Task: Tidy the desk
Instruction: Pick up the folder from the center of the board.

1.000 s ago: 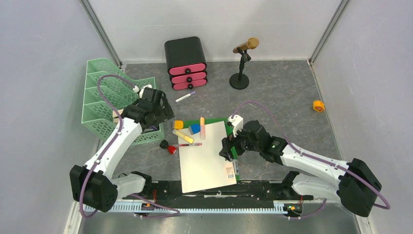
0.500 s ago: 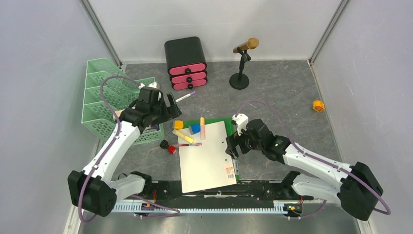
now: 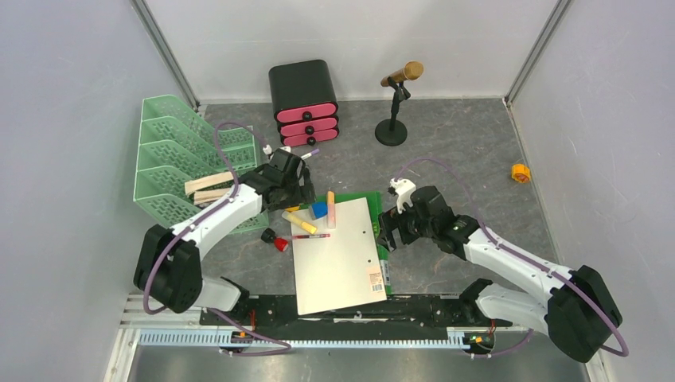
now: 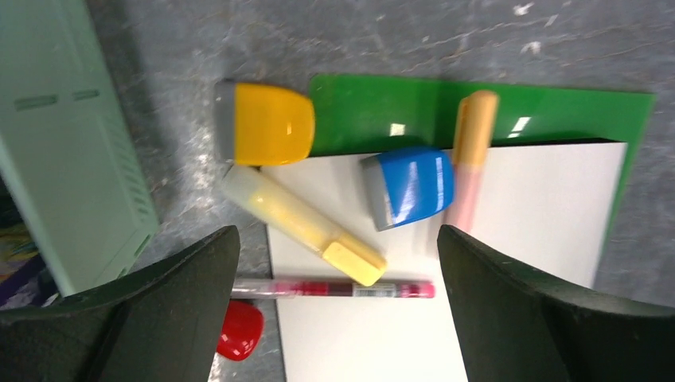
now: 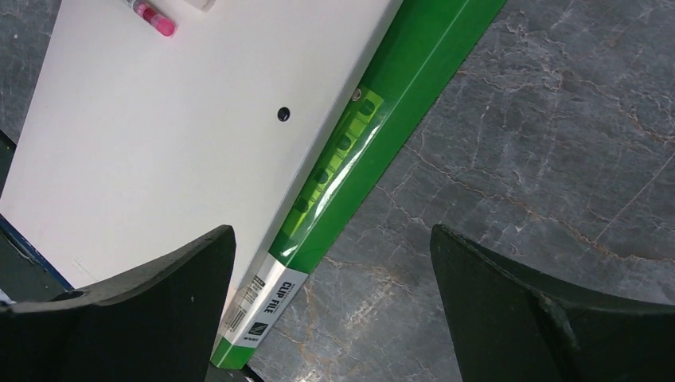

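Hovering open, empty, over the cluttered desk [image 3: 462,159]
Top: left gripper [image 3: 293,180] above the paper [image 3: 334,255], at its far-left corner; right gripper [image 3: 388,235] at its right edge. Left wrist: jaws wide around nothing, highlighter [image 4: 302,225] lying on that corner; centre over it, close across its barrel. Right wrist: jaws wide, folder [image 5: 382,135] protruding beside the paper.

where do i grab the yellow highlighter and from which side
Mid-barrel of the yellow highlighter, from straight above, jaws set across its length. It lies flat and diagonal, part on the desk, part on the paper; the middle has most room, while the yellow block and red pen crowd its ends.
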You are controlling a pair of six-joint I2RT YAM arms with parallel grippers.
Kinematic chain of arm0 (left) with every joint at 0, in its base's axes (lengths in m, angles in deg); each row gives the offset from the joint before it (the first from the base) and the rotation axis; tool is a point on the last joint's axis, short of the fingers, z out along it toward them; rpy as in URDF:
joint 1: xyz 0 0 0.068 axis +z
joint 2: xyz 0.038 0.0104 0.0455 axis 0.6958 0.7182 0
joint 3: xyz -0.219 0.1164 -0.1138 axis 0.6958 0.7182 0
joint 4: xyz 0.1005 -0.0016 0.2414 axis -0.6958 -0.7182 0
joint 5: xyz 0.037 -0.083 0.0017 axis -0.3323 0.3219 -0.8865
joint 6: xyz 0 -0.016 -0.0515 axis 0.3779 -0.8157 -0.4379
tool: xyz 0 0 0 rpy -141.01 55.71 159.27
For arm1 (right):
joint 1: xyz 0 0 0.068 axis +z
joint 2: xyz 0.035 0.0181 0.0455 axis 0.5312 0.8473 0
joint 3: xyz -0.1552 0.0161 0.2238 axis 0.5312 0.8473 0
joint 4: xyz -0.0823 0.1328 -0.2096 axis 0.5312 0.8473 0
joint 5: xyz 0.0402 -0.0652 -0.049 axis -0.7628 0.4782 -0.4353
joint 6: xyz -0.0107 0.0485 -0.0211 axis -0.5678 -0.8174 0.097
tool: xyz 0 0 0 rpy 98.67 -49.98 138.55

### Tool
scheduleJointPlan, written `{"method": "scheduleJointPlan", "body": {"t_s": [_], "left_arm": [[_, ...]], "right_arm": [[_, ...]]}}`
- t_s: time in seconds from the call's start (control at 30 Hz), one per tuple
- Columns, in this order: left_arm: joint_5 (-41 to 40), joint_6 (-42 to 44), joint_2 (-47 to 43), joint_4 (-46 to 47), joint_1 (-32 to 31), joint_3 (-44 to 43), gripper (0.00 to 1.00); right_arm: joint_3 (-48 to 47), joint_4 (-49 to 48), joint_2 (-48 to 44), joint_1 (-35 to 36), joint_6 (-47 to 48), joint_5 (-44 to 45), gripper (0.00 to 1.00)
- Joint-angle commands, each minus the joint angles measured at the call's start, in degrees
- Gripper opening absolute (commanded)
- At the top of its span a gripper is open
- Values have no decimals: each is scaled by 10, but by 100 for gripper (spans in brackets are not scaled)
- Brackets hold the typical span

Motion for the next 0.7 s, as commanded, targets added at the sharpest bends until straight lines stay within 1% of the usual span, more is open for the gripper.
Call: {"method": "scheduleJointPlan", "body": {"t_s": [0.0, 0.13, 0.3, 0.47, 0.57, 0.67], "left_arm": [[-78, -34, -42, -7, -18, 11, 100], [-84, -30, -66, -4, -21, 27, 100], [-103, -27, -27, -31, -21, 29, 100], [-119, -24, -19, -29, -19, 50, 100], [-133, -18, -22, -50, -10, 57, 100], [-131, -9, -45, -63, 19, 79, 100]], "right_arm": [[-21, -8, -3, -20, 1, -29, 98], [-18, -9, -4, -33, 5, -33, 98], [-15, -12, 2, -43, 7, -43, 98], [-27, -1, -3, -56, 17, -40, 98], [-47, 26, 1, -57, 44, -30, 98], [-79, 67, 19, -57, 66, -6, 98]]}}
